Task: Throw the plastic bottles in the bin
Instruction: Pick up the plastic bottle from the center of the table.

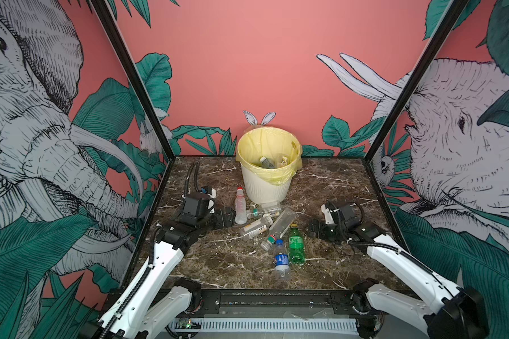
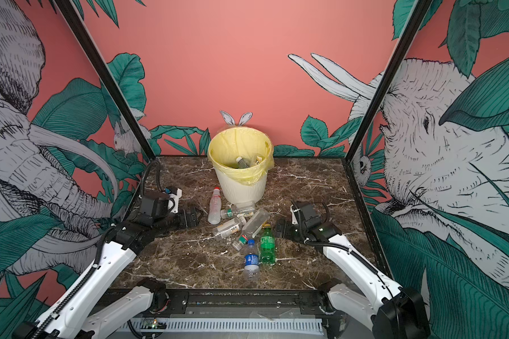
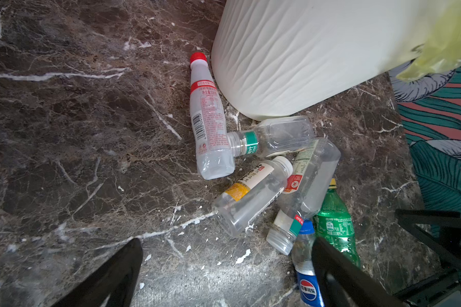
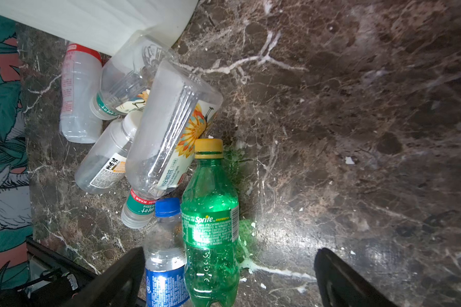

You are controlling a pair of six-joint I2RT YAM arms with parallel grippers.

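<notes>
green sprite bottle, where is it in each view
In a top view: the green Sprite bottle lies right of centre, in front of the bin, cap toward it.
In a top view: the bottle lies the same way, nearer the picture's middle.
Left wrist: the bottle shows small, its base hidden.
Right wrist: the bottle shows large, label readable.
Shared landmark: the blue-capped bottle lying beside it.

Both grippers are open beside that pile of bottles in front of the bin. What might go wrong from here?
The green bottle and the blue-capped bottle lie touching side by side before the open right gripper; closing may catch both or squirt one away. The big clear bottle rests against several more, so pulling one out could scatter them.
</notes>
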